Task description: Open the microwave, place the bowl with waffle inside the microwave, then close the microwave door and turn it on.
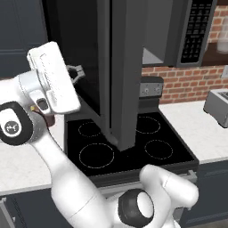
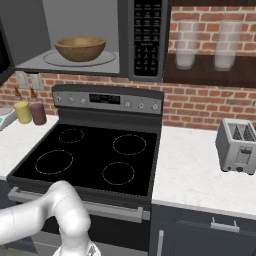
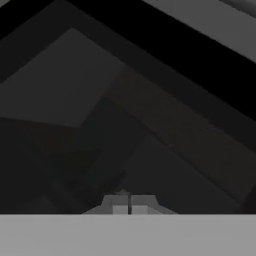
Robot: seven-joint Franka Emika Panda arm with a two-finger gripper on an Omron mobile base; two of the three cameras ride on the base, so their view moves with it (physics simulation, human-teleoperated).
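The microwave (image 2: 146,35) stands open above the stove. The brown bowl (image 2: 80,48) sits inside it on the round turntable. The waffle is hidden below the bowl's rim. The microwave door (image 1: 127,75) is swung out toward me, its edge facing the left base view. My gripper (image 1: 76,71) is shut with nothing in it, close against the door's black glass face on the left side. In the hand view the fingertips (image 3: 120,204) meet, with dark glass right in front of them.
The black stove (image 2: 95,157) with four burner rings lies below the microwave. A yellow bottle (image 2: 22,111) and a maroon bottle (image 2: 37,113) stand on the left counter. A toaster (image 2: 237,145) sits on the right counter, and two glasses (image 2: 186,46) stand on a shelf.
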